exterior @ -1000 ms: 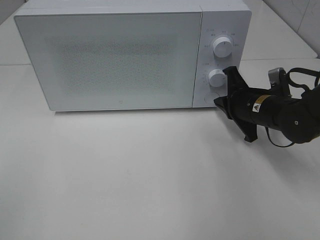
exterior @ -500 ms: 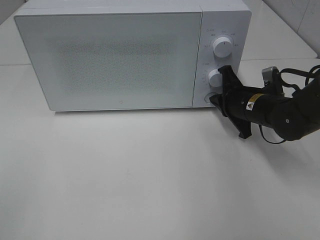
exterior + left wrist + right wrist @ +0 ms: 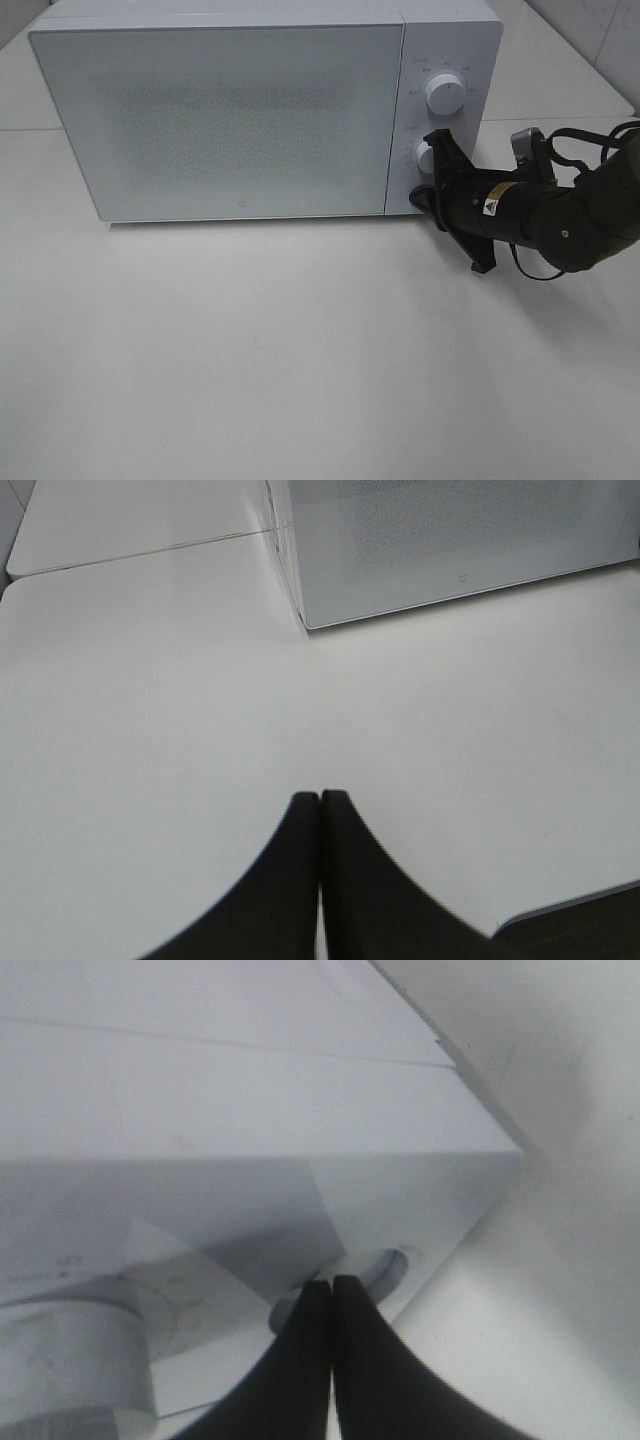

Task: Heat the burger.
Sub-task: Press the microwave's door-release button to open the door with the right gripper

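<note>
Currently, the right gripper (image 3: 419, 200) is seen with its two dark fingers pressed together, nothing pinched between them. Its tips are set against the round button (image 3: 377, 1264) at the lower corner of the control panel of the white microwave (image 3: 230, 120). In the exterior high view the gripper is laid nearly level, just below the lower knob (image 3: 427, 157), with the upper knob (image 3: 444, 92) further above it.

The microwave door (image 3: 220, 115) is shut, and its speckled pane cannot be seen through. The burger is not shown in any view, so its place cannot be told, nor how it lies relative to either gripper; only the closed door and the panel are presented in front of the right gripper.

The left gripper (image 3: 320, 800) is likewise closed, finger against finger, with nothing held. It is held over the bare white table (image 3: 250, 350), well apart from the microwave, whose lower front corner is seen beyond it in the left wrist view.
</note>
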Available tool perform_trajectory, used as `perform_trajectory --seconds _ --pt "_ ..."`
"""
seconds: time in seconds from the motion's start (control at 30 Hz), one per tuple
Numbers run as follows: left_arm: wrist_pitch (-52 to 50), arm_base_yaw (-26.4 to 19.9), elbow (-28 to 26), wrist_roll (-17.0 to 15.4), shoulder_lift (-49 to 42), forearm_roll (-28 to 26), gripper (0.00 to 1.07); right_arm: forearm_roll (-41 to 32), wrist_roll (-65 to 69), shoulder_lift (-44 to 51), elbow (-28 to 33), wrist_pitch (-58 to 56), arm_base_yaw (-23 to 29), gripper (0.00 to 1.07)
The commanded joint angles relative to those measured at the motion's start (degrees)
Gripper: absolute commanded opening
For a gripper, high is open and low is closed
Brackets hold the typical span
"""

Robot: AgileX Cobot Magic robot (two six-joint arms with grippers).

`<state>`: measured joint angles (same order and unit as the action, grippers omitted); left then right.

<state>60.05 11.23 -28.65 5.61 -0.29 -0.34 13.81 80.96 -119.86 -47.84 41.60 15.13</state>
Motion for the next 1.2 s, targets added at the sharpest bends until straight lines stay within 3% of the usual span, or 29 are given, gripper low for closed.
perform_trajectory --seconds 0.03,0.97,1.2 --pt "-0.80 -0.11 0.17 -0.17 -1.15 -0.17 0.00 -3.27 -0.86 0.57 -2.58 9.85 -0.52 0.00" --pt "-0.80 -0.11 0.17 -0.17 -1.15 -0.17 0.00 -5.90 -0.63 0.34 -6.53 10.54 -0.40 0.00" --pt "-0.80 -0.11 0.17 -0.17 -1.15 -0.17 0.00 -5.21 1.15 2.06 -2.18 9.40 -0.40 0.00"
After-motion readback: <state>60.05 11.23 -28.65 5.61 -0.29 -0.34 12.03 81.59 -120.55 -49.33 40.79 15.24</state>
